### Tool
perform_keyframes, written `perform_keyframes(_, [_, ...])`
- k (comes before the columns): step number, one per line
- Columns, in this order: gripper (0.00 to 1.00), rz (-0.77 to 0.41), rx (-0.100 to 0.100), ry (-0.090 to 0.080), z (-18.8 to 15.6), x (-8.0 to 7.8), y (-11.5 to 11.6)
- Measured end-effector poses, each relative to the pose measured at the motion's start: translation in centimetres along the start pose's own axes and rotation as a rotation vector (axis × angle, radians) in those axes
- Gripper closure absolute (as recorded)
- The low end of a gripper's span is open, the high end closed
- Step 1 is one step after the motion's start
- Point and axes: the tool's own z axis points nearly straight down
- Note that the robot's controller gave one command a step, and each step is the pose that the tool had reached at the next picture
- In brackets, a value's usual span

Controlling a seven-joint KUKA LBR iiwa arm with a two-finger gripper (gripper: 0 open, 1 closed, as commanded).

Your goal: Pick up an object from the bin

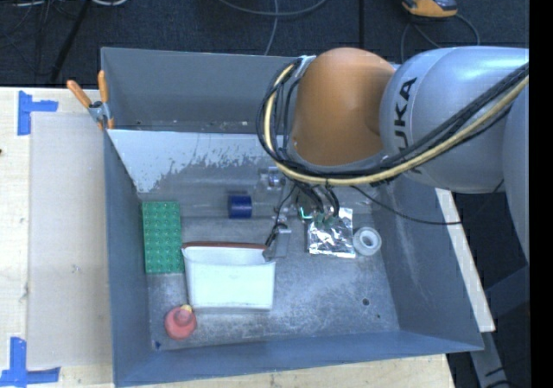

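Currently fingers [276,238] hang at the white tub's [229,284] upper right corner, near its rim; their spread cannot be told, nothing seen held. Right of tub, foil scrap [331,232]; above it, blue cylinder [239,204]. Likely best: straddle the rim squarely, then close.

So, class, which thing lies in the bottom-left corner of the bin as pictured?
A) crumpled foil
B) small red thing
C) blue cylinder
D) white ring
B: the small red thing sits in that corner, below the green studded plate; the blue cylinder, crumpled foil and white ring lie further up and right.
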Motion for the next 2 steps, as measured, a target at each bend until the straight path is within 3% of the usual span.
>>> perform_keyframes(1, [0.0, 0.015, 0.003, 0.014, 12.16, -1.3, 1.04])
perform_keyframes(2, [1.0, 0.019, 0.003, 0.016, 11.63, -1.36, 1.01])
